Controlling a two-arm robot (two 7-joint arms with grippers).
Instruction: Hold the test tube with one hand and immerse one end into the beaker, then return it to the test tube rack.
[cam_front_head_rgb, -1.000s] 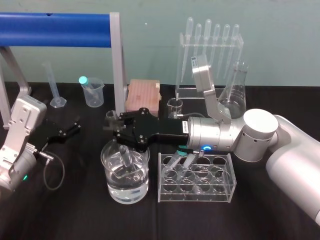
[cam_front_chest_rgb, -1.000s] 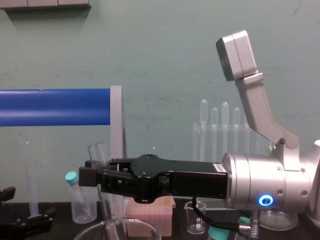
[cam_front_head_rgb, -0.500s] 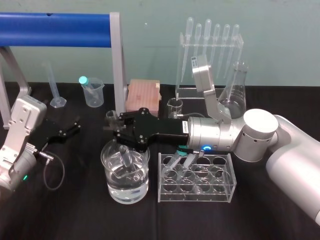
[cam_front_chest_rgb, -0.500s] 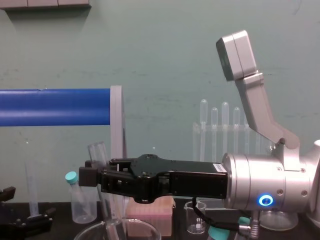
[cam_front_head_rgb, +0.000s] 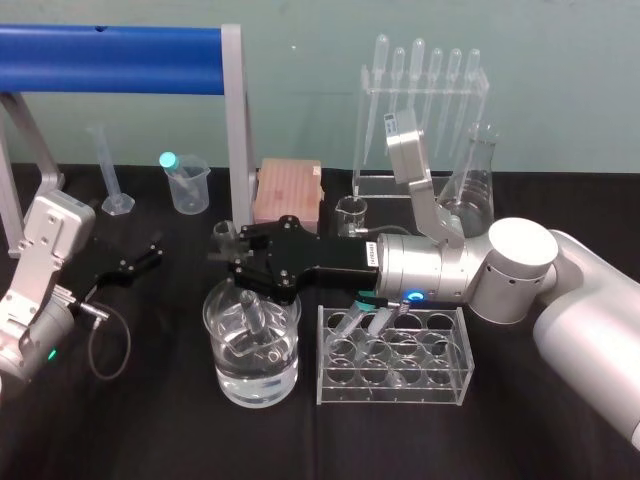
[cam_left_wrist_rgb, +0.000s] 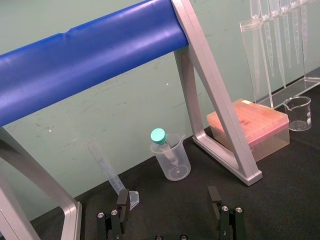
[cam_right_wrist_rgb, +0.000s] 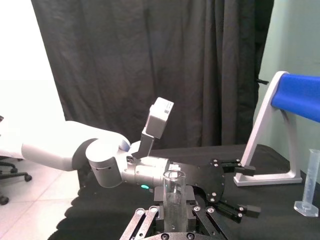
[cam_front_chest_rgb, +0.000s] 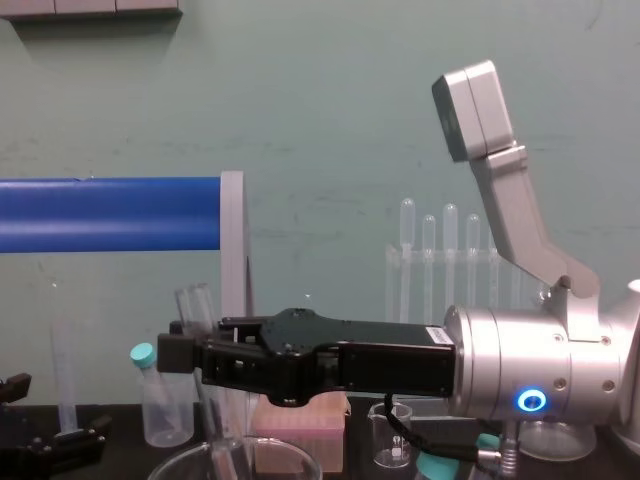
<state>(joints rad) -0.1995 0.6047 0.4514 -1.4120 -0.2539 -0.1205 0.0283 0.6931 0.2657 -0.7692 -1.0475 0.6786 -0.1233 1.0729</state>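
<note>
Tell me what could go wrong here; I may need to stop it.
The right black gripper holds the long clear glass test tube tilted, its lower end inside the wide clear glass beaker; a sideways pull could strike the rim. The clear plastic rack stands close by; teal-capped tubes leaning in it might snag the return.

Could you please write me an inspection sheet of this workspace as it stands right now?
Surface: black table.
Job's things: test tube tilted, its lower end inside the wide beaker of clear liquid; test tube rack beside the beaker on the robot's right, holding teal-capped tubes.
Clutter: plastic beaker, graduated cylinder, pink box, small glass beaker, conical flask and pipette stand along the back.
Grippers: right claw shut on the test tube above the beaker; left claw open, parked at the table's left.
Cables: grey cable looped beside the left arm.
Surroundings: blue bar, green wall.
</note>
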